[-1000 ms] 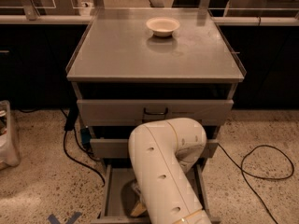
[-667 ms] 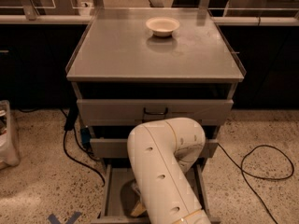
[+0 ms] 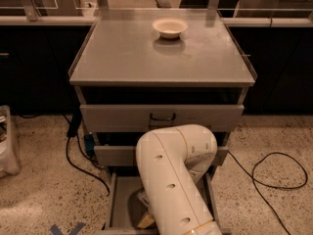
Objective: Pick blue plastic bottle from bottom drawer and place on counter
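Note:
The bottom drawer is pulled open at the foot of the grey cabinet. My white arm bends over it and reaches down inside, covering most of the drawer floor. My gripper is down in the drawer, almost wholly hidden behind the arm; only a tan piece shows at the arm's left edge. A small pale bit shows just above it; I cannot tell whether it is the blue plastic bottle. The counter is the flat grey top of the cabinet.
A cream bowl stands at the back middle of the counter. The two upper drawers are closed. Black cables lie on the speckled floor at both sides. A pale bin stands at the left.

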